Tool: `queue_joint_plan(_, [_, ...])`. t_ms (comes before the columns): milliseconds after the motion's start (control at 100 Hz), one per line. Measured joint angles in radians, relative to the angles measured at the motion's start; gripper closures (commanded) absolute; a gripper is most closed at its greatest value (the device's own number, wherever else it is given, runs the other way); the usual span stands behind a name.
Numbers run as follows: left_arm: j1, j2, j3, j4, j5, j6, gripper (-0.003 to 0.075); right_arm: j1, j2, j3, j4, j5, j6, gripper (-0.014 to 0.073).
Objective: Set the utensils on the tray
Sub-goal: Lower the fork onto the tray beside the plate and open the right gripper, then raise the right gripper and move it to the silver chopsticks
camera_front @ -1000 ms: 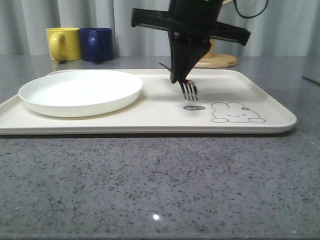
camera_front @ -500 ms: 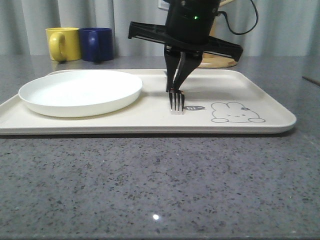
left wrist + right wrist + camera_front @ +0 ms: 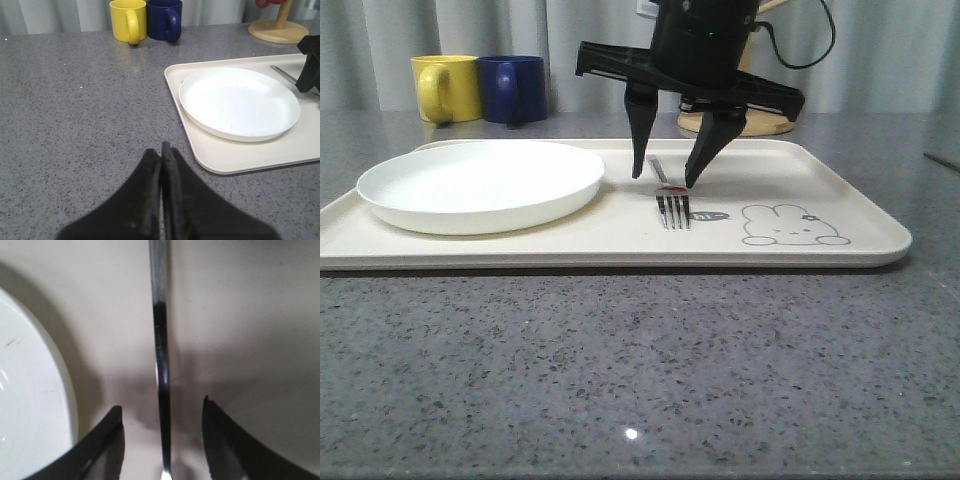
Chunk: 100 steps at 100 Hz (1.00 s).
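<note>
A silver fork lies flat on the cream tray, just right of the white plate, tines toward the front. My right gripper hovers open right over it, one finger on each side of the handle, touching neither. In the right wrist view the gripper straddles the handle with clear gaps. My left gripper is shut on nothing, raised over the bare grey table left of the tray.
A yellow mug and a blue mug stand at the back left. A wooden stand base sits behind the tray. A rabbit drawing marks the tray's right part.
The right gripper lowered the fork onto the tray and opened, letting it go. The fork now lies flat between the spread fingers.
</note>
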Motion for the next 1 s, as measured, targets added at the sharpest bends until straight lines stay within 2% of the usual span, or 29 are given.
queue_joint_plan(180, [0.000,0.000,0.000,0.000,0.000,0.000,0.0739,-0.002,-0.060,0.000,-0.099,0.053,-0.019,0.0209])
queue_joint_plan(310, [0.000,0.000,0.000,0.000,0.000,0.000,0.0739,-0.049,-0.123,0.000,-0.142,0.136,-0.085,0.0209])
queue_joint_plan(540, [0.000,0.000,0.000,0.000,0.000,0.000,0.0739,-0.221,-0.160,0.000,-0.159,0.247,-0.242,0.0209])
queue_joint_plan(760, [0.000,0.000,0.000,0.000,0.000,0.000,0.0739,-0.379,-0.160,0.000,-0.157,0.252,-0.368,0.0209])
queue_joint_plan(1000, [0.000,0.000,0.000,0.000,0.000,0.000,0.0739,-0.515,-0.160,0.007,-0.080,0.252,-0.474,0.0209])
